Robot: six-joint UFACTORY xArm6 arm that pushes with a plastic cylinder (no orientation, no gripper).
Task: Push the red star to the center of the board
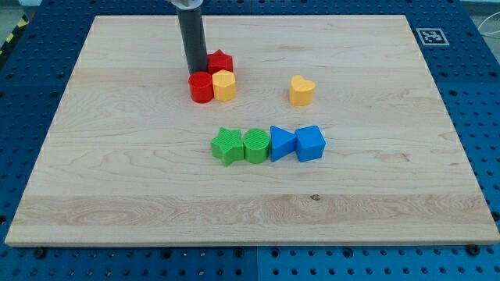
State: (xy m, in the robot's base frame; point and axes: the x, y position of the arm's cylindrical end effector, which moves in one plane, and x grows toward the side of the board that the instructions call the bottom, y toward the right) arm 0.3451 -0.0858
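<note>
A wooden surface (117, 172) lies on a blue perforated base (31, 264), seen from slightly above. The end effector is a straight dark rod (191, 39) coming down from the view's top; it has no jaws, so it cannot open or close, and it holds nothing. My tip (194, 73) is down at the surface in the upper left part of the board, tucked into a tight cluster of three blocks. It sits just behind the red cylinder (201, 87) and at the view's left of the red star (221, 61), apparently touching both, though the exact contact cannot be made out.

The red star lies at the view's top of that cluster, up and to the view's left of the board's middle. The yellow hexagonal block stands directly below it and just beside the red cylinder.

Eight blocks in all: two red, two yellow, two green, two blue. The second yellow one, a heart (301, 90), sits alone toward the view's right, well apart from the cluster.

Near the board's middle, four blocks form a close row. From the view's left: a green star (227, 145), a green cylinder-like block (256, 145), a blue triangular block (281, 143) and a blue cube (310, 143).

A black-and-white marker tag (430, 36) sits at the board's upper right corner.
</note>
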